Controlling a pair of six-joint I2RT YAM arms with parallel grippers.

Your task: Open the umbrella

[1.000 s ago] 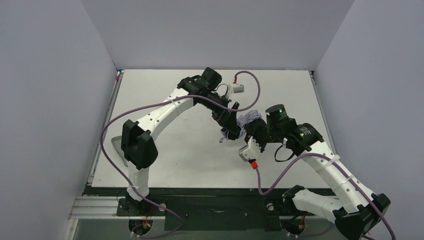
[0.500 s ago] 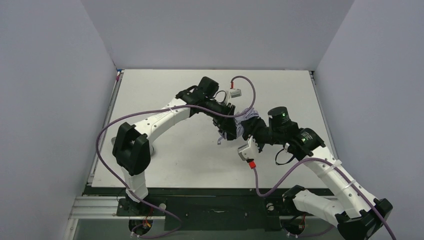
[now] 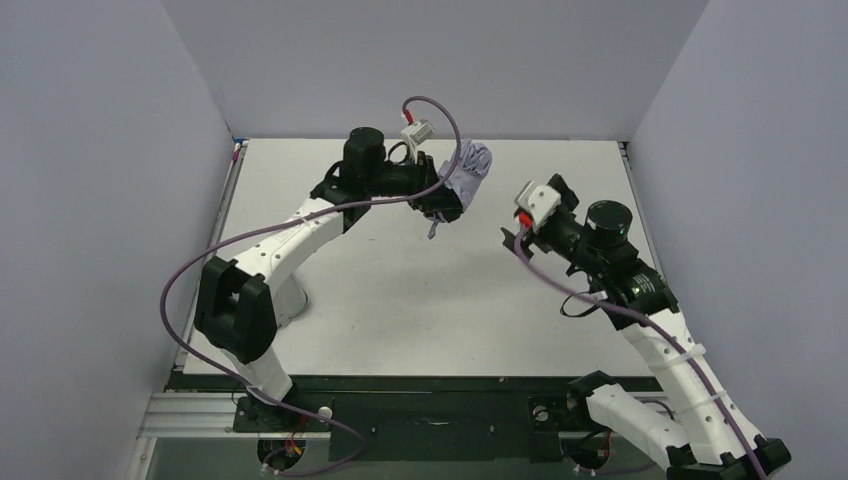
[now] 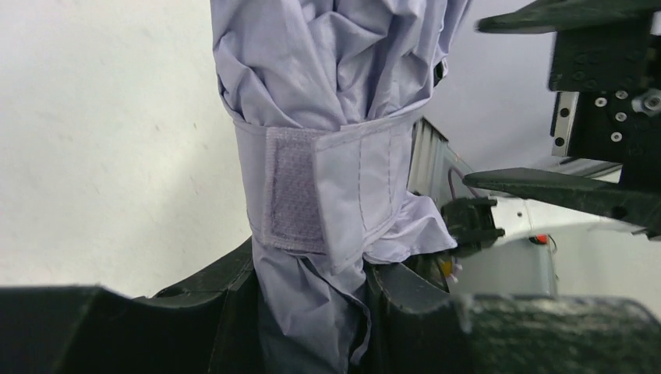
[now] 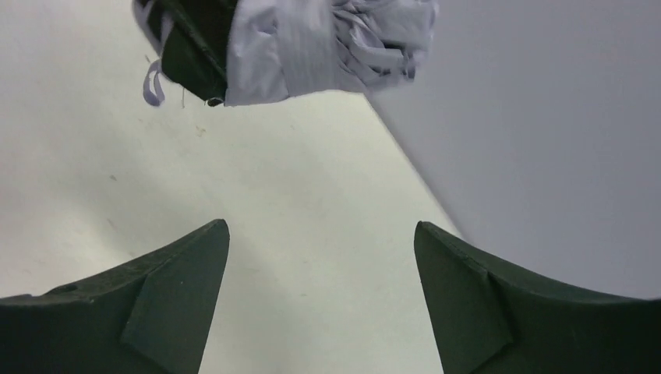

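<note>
Over the table (image 3: 380, 300), left gripper (image 3: 443, 207) clamps the strapped-shut umbrella (image 3: 468, 172)

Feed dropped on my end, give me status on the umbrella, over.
Left gripper shut on umbrella, held aloft. Right gripper open, empty, apart. Strap fastened round it.

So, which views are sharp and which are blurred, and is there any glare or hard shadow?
Top external: even, soft light on the table, no glare, only faint shadows. Left wrist: the umbrella and its strap are sharp; the left fingers at the bottom are dark and blurred. Right wrist: the right fingers are dark, with little detail.
</note>
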